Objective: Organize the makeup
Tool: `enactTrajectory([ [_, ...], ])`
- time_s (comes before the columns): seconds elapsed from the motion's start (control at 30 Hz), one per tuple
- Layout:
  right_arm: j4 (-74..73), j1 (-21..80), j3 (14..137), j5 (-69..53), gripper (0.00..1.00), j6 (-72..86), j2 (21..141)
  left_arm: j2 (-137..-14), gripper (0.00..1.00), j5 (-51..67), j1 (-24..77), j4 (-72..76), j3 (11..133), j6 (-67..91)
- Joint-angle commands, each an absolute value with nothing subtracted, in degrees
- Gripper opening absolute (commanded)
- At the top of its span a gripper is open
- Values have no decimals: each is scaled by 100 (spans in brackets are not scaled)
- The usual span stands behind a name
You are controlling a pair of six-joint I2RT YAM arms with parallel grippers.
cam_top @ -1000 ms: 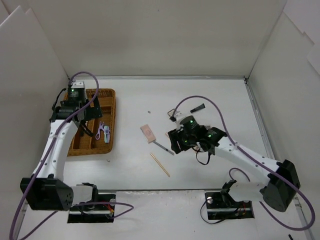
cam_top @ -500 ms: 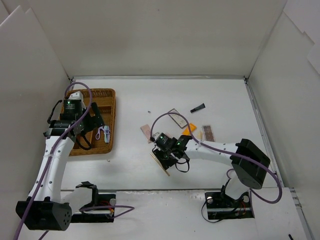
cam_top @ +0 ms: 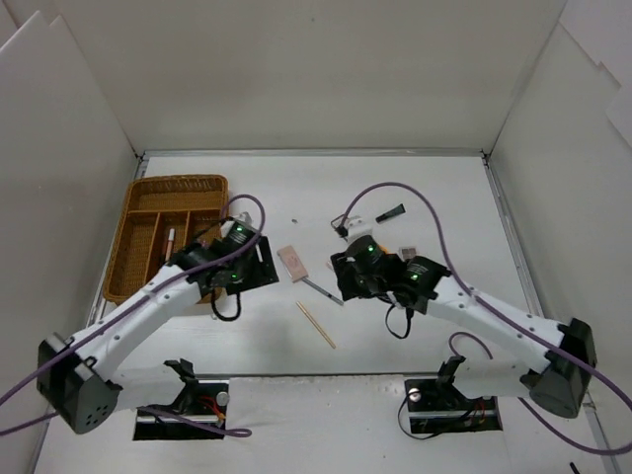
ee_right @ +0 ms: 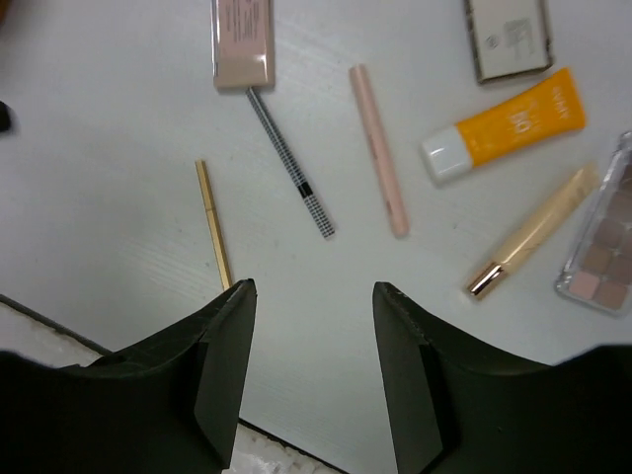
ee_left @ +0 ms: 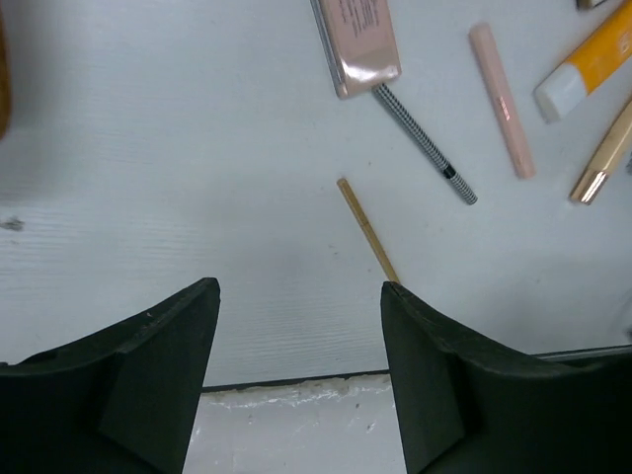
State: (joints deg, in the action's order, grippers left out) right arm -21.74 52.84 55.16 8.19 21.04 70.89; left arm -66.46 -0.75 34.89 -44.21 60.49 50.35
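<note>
My left gripper [ee_left: 298,288] is open and empty above bare table; in the top view [cam_top: 247,272] it hovers between the tray and the makeup. My right gripper [ee_right: 314,288] is open and empty, also seen from the top [cam_top: 355,281]. Below it lie a pink compact [ee_right: 243,39], a checkered pencil [ee_right: 291,163], a pink pencil [ee_right: 379,148], an orange tube [ee_right: 504,123], a gold-capped beige tube [ee_right: 533,232], an eyeshadow palette [ee_right: 602,252], a black-edged mirror [ee_right: 509,38] and a wooden stick [ee_right: 212,222]. The left wrist view shows the compact [ee_left: 357,39], pencil [ee_left: 425,143] and stick [ee_left: 367,229].
The brown wicker divided tray [cam_top: 148,197] stands at the far left with a thin stick [cam_top: 170,237] in one compartment; my left arm hides its right edge. A small black item [cam_top: 391,212] lies at the back. White walls enclose the table.
My left arm has swung from over the tray to the table's middle left. My right gripper has drawn back to the right, away from the wooden stick.
</note>
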Motion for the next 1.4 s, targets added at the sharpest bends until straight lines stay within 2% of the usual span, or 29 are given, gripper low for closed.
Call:
enactTrajectory([
  [0.0, -2556, 5160, 6089, 1458, 48, 2171, 6548, -7239, 60, -878, 4294, -4280, 6310, 6561],
  [0.23, -3006, 5115, 6267, 1810, 49, 2180, 6039, -8752, 54, -844, 5263, -4218, 7046, 7611],
  [0.4, -3102, 5071, 6109, 1784, 50, 2224, 5644, -9728, 49, -510, 5493, -4421, 7488, 8024],
  [0.97, -3313, 5045, 5669, 1819, 50, 2180, 4861, -10432, 33, -79, 5607, -4122, 7058, 8903],
  [1.07, -3331, 5027, 5634, 1819, 50, 2153, 4808, -10590, 28, -70, 5607, -4140, 7014, 8947],
  [1.17, -3331, 5036, 5625, 1828, 50, 2110, 4773, -10687, 16, -70, 5555, -4157, 6909, 9026],
  [1.2, -3331, 5036, 5616, 1846, 50, 2109, 4764, -10679, 8, 139, 5494, -4079, 6769, 9061],
  [1.27, -3340, 5019, 5590, 1854, 50, 2083, 4737, -10609, 0, 255, 5493, -3973, 6619, 9096],
  [1.37, -3340, 5010, 5572, 1872, 50, 2065, 4755, -10416, 0, 115, 5432, -4025, 6451, 9088],
])
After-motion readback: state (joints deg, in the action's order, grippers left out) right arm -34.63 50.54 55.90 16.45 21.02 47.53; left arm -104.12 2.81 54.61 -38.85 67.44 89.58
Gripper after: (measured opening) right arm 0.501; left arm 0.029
